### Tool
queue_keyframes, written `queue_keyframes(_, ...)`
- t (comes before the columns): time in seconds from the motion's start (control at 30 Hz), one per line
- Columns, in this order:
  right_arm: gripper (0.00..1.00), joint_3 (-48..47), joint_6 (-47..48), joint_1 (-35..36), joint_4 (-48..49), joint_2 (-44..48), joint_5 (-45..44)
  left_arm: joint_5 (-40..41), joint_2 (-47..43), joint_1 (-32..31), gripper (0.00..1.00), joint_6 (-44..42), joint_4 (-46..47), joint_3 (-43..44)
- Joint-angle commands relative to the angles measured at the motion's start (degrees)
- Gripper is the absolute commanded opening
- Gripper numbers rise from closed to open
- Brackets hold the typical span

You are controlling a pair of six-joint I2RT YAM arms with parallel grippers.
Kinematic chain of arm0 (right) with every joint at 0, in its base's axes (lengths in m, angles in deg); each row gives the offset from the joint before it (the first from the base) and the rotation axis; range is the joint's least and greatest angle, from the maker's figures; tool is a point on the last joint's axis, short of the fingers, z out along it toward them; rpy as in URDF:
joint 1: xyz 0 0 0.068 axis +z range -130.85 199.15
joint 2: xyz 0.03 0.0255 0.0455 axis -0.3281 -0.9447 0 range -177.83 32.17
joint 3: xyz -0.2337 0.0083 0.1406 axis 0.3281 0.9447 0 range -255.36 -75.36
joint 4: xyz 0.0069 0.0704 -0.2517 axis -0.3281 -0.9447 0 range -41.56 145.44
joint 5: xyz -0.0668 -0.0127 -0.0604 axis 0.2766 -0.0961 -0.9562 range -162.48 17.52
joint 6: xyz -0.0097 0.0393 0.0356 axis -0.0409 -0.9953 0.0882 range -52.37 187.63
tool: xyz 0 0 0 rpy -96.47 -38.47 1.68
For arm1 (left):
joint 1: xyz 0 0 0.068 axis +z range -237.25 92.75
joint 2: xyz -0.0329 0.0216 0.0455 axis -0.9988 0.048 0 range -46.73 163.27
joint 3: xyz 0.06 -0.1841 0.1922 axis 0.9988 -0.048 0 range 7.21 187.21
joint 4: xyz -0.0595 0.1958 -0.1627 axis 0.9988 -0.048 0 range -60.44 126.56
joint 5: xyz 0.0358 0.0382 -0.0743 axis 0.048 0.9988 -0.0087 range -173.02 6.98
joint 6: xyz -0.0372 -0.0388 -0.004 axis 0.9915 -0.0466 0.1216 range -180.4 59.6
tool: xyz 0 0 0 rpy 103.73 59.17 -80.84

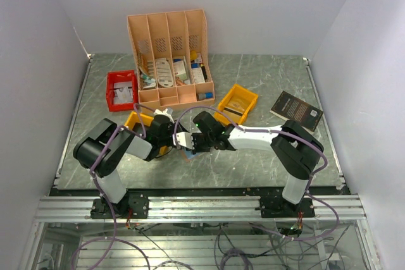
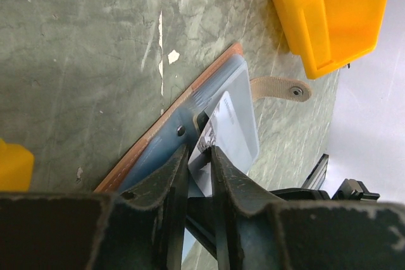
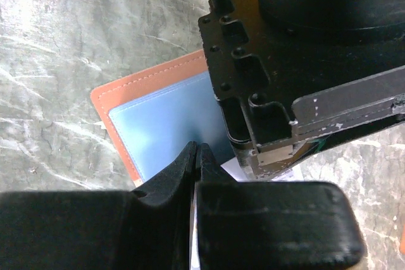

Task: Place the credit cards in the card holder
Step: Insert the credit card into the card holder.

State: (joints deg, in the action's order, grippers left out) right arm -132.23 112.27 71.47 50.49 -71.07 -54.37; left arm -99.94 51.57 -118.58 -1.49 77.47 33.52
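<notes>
Left gripper (image 2: 197, 164) is opening around a pale credit card (image 2: 233, 128) over the tan, blue-pocketed card holder (image 2: 161, 140); right gripper (image 3: 195, 156) nearly closed, grasp unclear.

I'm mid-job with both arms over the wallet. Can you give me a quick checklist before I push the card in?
1. Left gripper shut on a credit card: not ok, it is opening.
2. Card holder open, inner face up: ok.
3. Card's leading edge inside the blue pocket: cannot tell.
4. Right gripper shut at the holder's edge. Whether it grips the pocket flap: cannot tell.
5. Room between the two grippers: not ok, they are crowded together in the top view.
</notes>
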Motion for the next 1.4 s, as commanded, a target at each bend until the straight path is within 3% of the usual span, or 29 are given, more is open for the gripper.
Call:
queue_keyframes(0.0, 0.0, -0.1, 1.18, -0.02, -0.68, -0.67, -4.58, -0.65, 1.77, 0.17, 0.33, -0.95, -2.14, -1.14)
queue_keyframes(0.77, 0.0, -0.27, 1.24, -4.03, -1.06, 0.77, -6.51, 1.15, -2.49, 0.31, 0.44, -1.67, -4.62, -1.56)
queue_keyframes(0.87, 0.0, -0.27, 0.58, -5.32, -2.31, 2.07, -2.84, 1.81, -5.01, 0.33, 0.45, -2.1, -5.01, -1.85)
queue_keyframes(0.97, 0.0, -1.06, -0.38, -8.28, -4.59, 4.79, 6.32, 2.99, -9.46, 0.31, 0.47, -3.6, -7.96, -1.67)
queue_keyframes(1.13, 0.08, -3.5, -2.51, -15.55, -9.34, 7.47, 22.93, 6.28, -21.21, 0.24, 0.47, -8.05, -16.08, -2.02)
queue_keyframes(1.37, 0.41, -9.33, -13.76, -20.37, -15.03, 2.35, 29.33, 16.37, -43.76, 0.28, 0.47, -17.31, -29.87, -2.13)
